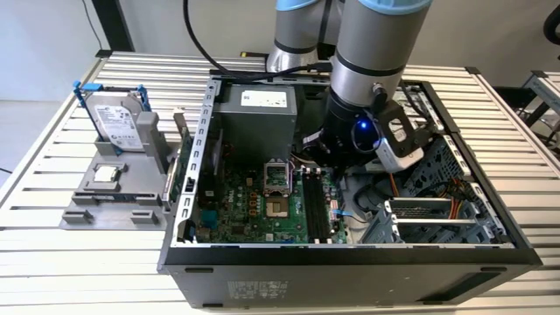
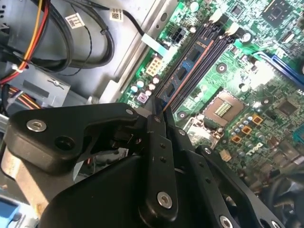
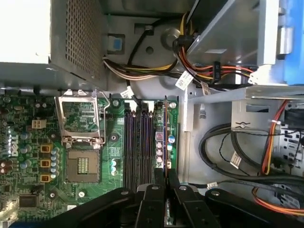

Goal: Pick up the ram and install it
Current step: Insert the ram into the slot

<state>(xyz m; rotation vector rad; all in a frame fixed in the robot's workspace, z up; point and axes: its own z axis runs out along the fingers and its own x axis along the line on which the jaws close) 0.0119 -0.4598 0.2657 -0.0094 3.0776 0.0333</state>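
Note:
Inside the open computer case [image 1: 203,164], my gripper [image 3: 166,179] is shut on the ram [image 3: 165,137], a thin dark stick seen edge-on in the first wrist view. The stick stands upright along the memory slots [image 3: 140,142], at the slot farthest from the processor socket [image 3: 81,137]. I cannot tell whether it is seated. In the second wrist view the ram [image 2: 187,66] shows its black chips, running away from my gripper [image 2: 159,115] over the green motherboard [image 2: 266,95]. In the exterior view the arm's wrist [image 1: 363,141] hangs over the memory slots [image 1: 319,203].
A silver hard drive [image 1: 118,121] with blue rails stands on a grey holder at the exterior view's left, with a small square processor chip [image 1: 107,174] in front of it. The power supply [image 1: 262,108], cable bundles [image 3: 237,152] and the drive cage [image 1: 433,213] crowd the case around the slots.

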